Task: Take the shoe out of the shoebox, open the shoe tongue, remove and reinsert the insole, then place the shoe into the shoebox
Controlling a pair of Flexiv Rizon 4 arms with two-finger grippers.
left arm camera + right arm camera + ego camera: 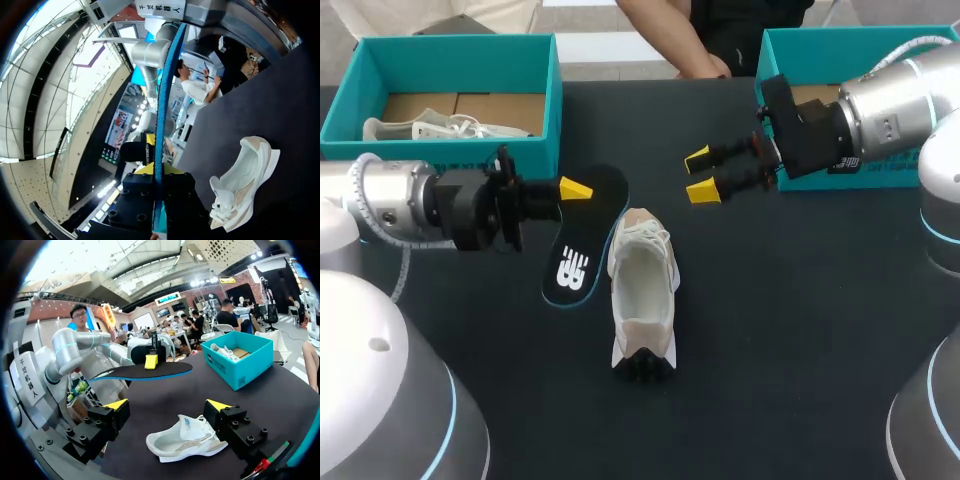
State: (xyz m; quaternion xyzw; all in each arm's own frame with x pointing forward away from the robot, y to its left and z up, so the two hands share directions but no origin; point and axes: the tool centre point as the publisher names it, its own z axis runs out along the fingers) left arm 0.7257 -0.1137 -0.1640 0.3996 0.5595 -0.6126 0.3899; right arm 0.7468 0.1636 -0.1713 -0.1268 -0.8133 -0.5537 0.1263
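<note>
The shoe (642, 295) stands on its sole mid-bench, toe to the far side, with its mouth open and seemingly empty. Just to its left the insole (585, 240) is held flat and raised off the bench (770, 330), with the left jaws clamped on it. The insole looks to be out, so reinsertion comes next: angle it toe-first into the mouth. The right jaws stand apart and empty, far-right of the shoe, free to steady it. Shoeboxes hem the far side, one at far left (552, 100) holding another shoe and one at far right (790, 40). The near and right bench offers room.
</note>
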